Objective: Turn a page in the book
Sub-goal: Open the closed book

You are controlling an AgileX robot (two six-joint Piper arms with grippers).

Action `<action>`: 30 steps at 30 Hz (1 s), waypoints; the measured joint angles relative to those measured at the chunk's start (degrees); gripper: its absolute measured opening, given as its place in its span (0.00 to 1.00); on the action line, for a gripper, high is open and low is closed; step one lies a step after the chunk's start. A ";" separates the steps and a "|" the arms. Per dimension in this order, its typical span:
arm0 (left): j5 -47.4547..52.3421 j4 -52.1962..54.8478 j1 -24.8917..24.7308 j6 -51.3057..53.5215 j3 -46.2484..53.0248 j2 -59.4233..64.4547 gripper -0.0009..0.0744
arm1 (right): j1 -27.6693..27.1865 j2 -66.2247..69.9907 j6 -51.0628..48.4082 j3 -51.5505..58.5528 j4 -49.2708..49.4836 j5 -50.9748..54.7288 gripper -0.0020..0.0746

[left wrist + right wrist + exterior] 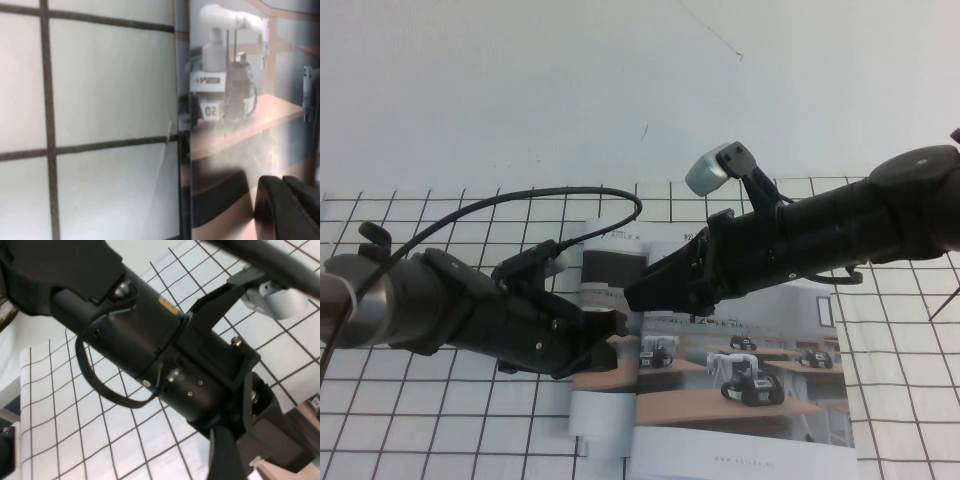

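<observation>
Left claw (616, 328) closed and right claw (638, 292), grip state impossible to tell, tips of both over the book's (760, 375) left edge.

We read "02" on a white plate on the small robot (220, 90) pictured on the book (760, 375), seen in the left wrist view. A dark label above it carries pale lettering we cannot make out. In the high view, faint print runs along the cover's lower white band, too small to read.
</observation>
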 joint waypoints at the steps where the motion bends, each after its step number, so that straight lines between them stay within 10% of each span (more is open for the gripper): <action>1: 0.04 0.00 0.00 0.05 0.00 0.00 0.01 | 0.00 0.00 -0.03 0.00 -0.15 0.00 0.55; 19: 1.50 -3.77 0.00 14.32 0.48 -6.80 0.01 | -17.49 -5.83 22.16 2.31 -26.30 -9.44 0.55; 30: 5.06 -17.62 0.00 28.88 0.48 -3.01 0.01 | -19.91 -5.83 12.38 17.22 -13.81 -15.16 0.55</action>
